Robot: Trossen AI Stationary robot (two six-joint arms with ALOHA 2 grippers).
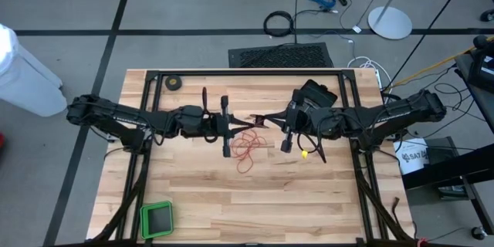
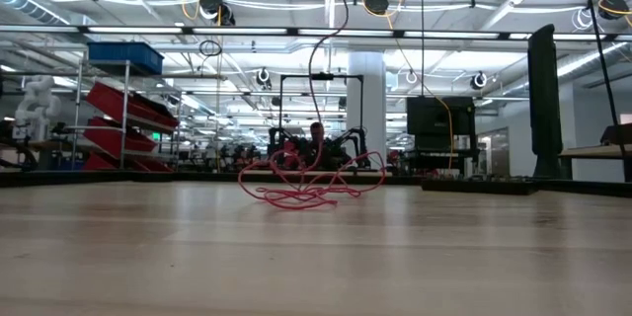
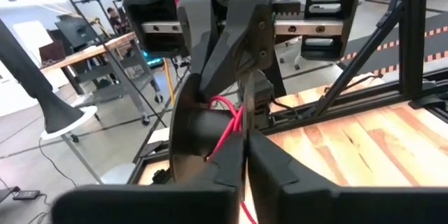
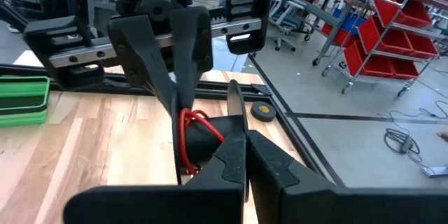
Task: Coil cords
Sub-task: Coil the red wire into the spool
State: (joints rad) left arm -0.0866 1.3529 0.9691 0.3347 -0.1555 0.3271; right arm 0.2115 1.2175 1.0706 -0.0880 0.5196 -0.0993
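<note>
One red wire (image 1: pixel 245 143) lay on the wooden counter (image 1: pixel 255 201), most of it in a loose tangle near the middle, with several turns wound on one black reel (image 3: pixel 199 134) held up between the two arms. Two pincers met at that reel from opposite sides. The left pincer (image 1: pixel 241 124) had its fingers drawn together on the reel's flange (its wrist view showed the red strand passing between the two dark fingers (image 3: pixel 224 175)). The right pincer (image 1: pixel 259 119) was fully closed, its fingers (image 4: pixel 227 164) pressed together against the edge of the reel flange, with a red loop just behind them. In the low view the tangle of wire sat on the counter surface, strands rising from it toward the arms. Other items counted on the counter: one black tape roll (image 1: pixel 174 83) near the far left corner, and one green tray (image 1: pixel 157 218) near the front left corner. One thick black cable loop (image 1: pixel 279 24) lay on the floor beyond the counter.
</note>
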